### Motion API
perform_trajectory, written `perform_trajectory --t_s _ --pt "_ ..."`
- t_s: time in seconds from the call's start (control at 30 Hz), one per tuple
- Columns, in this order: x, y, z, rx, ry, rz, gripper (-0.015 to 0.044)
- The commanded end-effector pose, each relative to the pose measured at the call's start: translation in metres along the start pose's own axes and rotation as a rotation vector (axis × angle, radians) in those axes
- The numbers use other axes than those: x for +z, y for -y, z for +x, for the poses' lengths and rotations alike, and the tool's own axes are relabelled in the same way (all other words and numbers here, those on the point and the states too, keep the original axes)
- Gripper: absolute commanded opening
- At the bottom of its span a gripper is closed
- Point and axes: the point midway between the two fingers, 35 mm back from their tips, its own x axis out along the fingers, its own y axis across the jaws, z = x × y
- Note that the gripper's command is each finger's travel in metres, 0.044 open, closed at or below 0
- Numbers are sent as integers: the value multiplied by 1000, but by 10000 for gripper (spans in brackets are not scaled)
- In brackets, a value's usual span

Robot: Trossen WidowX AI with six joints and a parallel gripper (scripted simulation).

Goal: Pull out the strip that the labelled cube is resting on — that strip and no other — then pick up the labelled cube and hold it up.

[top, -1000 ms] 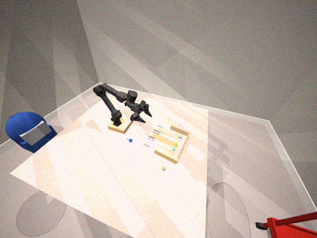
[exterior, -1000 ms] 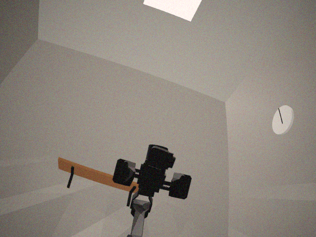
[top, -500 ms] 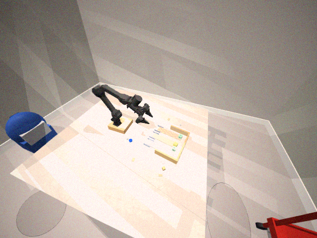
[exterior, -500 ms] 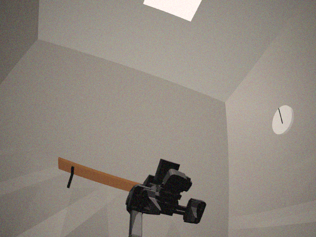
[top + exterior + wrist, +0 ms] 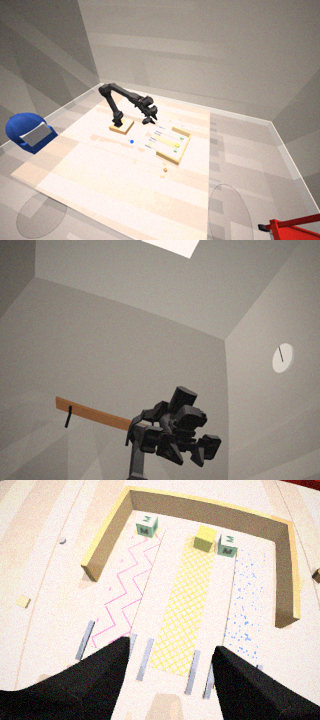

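My gripper (image 5: 155,121) (image 5: 191,465) (image 5: 172,649) is partly open and empty, above the near ends of the strips. A green cube marked M (image 5: 181,137) (image 5: 147,525) sits at the far end of the pink zigzag strip (image 5: 120,597). A yellow cube (image 5: 177,145) (image 5: 205,538) sits at the far end of the yellow crosshatched strip (image 5: 165,141) (image 5: 185,600). A second green cube, also marked M (image 5: 175,150) (image 5: 227,545), stands between that strip and the blue-speckled strip (image 5: 247,605), apparently beside the latter.
A low three-sided wooden wall (image 5: 168,158) (image 5: 210,510) surrounds the far strip ends. Thin grey-blue rails (image 5: 145,660) flank the near ends. A blue disc (image 5: 131,141) and small wooden blocks, such as an orange-brown one (image 5: 165,169), lie around.
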Motion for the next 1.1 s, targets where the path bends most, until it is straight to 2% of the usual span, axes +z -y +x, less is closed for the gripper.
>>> perform_trajectory --t_s 0.0,0.13,0.47,1.07 --pt "7 -15 24 1 -155 42 111" --pt "6 -32 51 -15 -321 79 6" --pt "-17 -75 112 -116 -680 138 0" --pt "-31 -77 131 -125 -698 141 0"
